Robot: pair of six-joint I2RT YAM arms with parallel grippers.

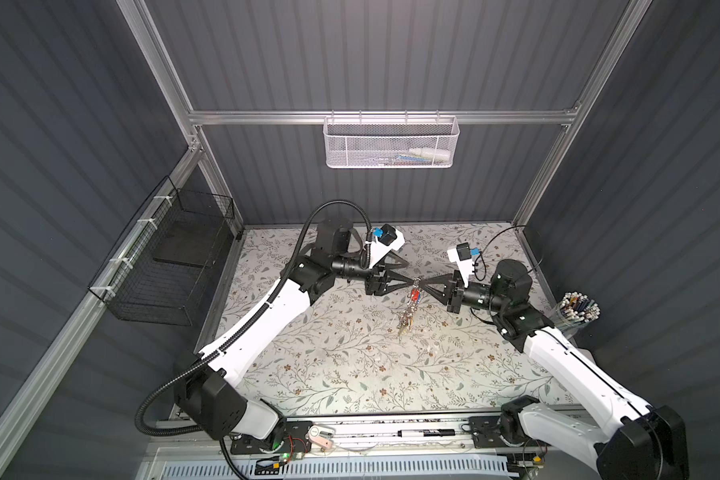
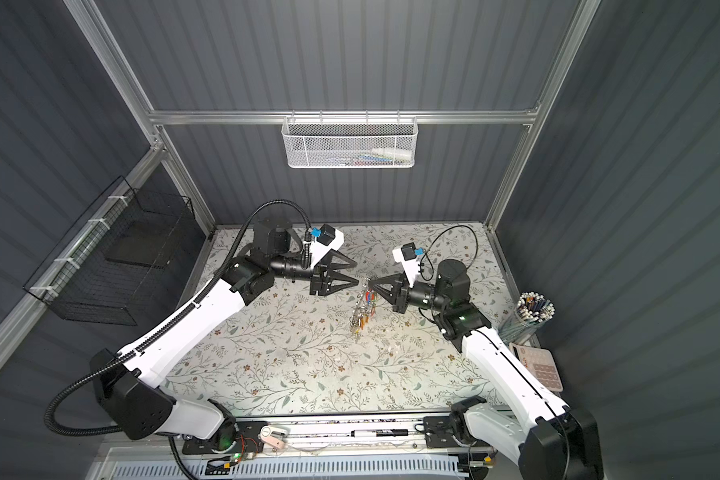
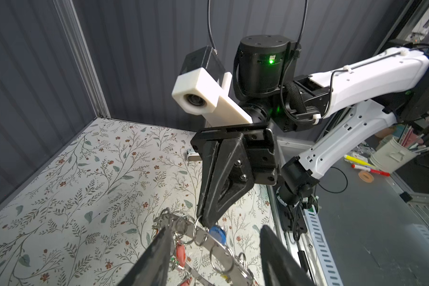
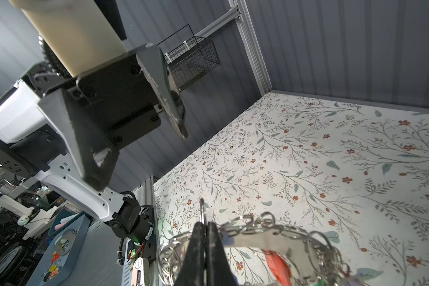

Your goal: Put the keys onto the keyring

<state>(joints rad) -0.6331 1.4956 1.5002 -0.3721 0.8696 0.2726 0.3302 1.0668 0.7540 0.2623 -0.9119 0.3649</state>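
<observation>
Wire basket (image 1: 163, 266), black, is hanging on the side wall at nine o'clock of the flowered surface (image 1: 329, 365). Left pincer (image 1: 410, 275) is hovering over the surface's middle, reaching in from nine o'clock, its jaws standing apart and gripping nothing. Its tips are sitting just beside the top of the keyring (image 1: 411, 305). That keyring is dangling from the right pincer (image 1: 423, 284) and trailing toward six o'clock in both top views, coloured tags hanging along its rim. Keys (image 3: 217, 232) are showing in the left wrist view as red tags and a blue one, the blue one lying against the grey plate right by the right pincer's tip. They are threaded on. Coming in from three o'clock, the right pincer is pinching a small split ring on the keyring's rim, jaws closed on it. Cup of pens (image 1: 580, 309) is standing at the surface's three o'clock edge.
</observation>
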